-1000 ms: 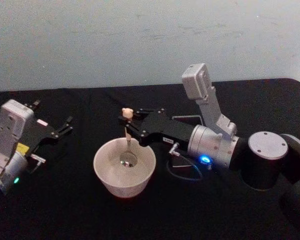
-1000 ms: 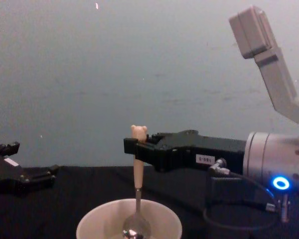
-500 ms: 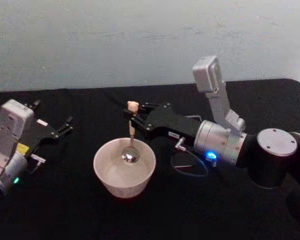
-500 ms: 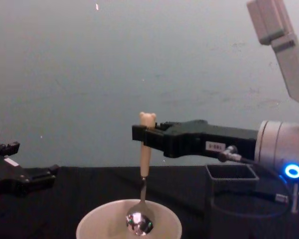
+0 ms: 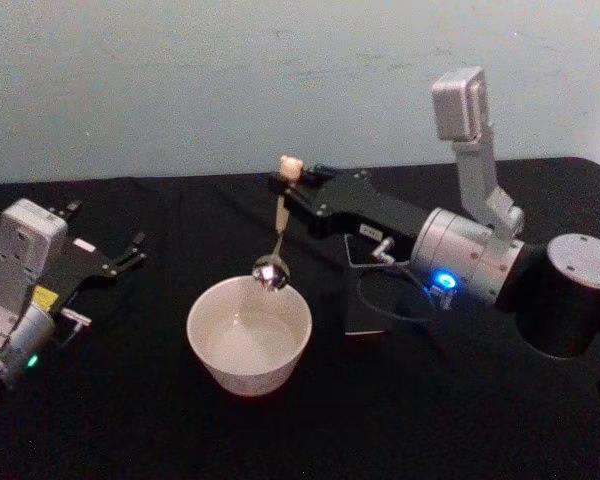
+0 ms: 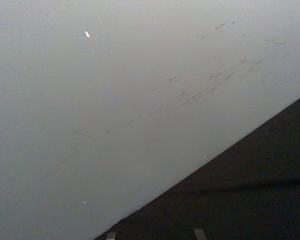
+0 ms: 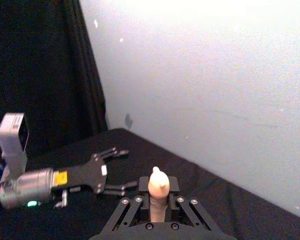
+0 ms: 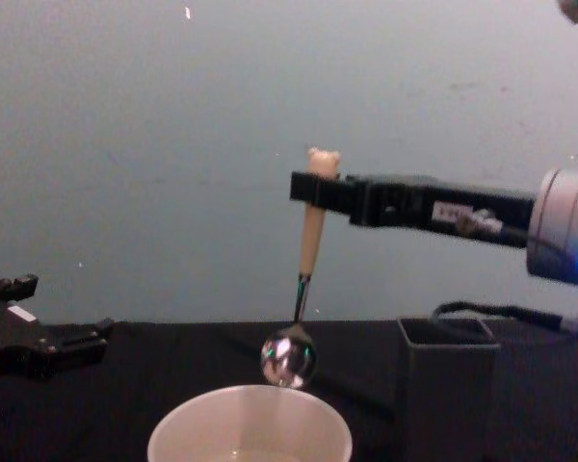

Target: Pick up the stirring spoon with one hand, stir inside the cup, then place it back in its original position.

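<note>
Our right gripper (image 5: 288, 187), jaws clamped on the stirring spoon (image 5: 280, 216) handle, holds it upright, bowl just above the cup (image 5: 245, 375) rim. We judge stirring done and the return step in hand; next needs lowering into the dark holder (image 8: 447, 395). Left gripper (image 5: 130, 250) parked, jaws apart.

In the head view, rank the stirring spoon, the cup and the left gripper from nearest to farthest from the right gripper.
From the right gripper:
1. stirring spoon: clamped in it, hanging down.
2. cup: lower, under the spoon's bowl.
3. left gripper: far off on the robot's left, open.
</note>
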Tool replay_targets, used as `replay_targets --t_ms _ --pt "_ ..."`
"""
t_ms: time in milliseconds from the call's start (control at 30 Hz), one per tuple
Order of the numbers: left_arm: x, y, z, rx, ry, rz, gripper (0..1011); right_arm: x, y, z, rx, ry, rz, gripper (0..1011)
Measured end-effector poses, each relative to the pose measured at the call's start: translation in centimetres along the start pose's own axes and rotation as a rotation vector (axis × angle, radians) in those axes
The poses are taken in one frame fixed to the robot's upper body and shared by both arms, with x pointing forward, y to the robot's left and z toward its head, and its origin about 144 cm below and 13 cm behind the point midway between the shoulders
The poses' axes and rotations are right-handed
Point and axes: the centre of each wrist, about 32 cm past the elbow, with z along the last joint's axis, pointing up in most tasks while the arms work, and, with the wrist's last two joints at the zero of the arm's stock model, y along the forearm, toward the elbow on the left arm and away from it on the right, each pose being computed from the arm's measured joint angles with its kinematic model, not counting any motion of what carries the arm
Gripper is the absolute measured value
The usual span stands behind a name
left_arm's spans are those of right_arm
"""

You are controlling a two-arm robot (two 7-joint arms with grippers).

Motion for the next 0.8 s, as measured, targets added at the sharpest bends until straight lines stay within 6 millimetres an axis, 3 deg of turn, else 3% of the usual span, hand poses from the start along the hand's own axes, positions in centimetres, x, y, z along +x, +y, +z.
replay_targets --t_ms 433,800 --pt "0.0 0.0 0.0 0.0 0.0 0.0 1001 1.4 -1.9 2.4 0.103 0.014 -0.116 214" --pt "0.0 0.0 0.0 0.0 0.0 0.0 1001 2.6 -5.4 3.3 0.148 -0.021 -0.165 214"
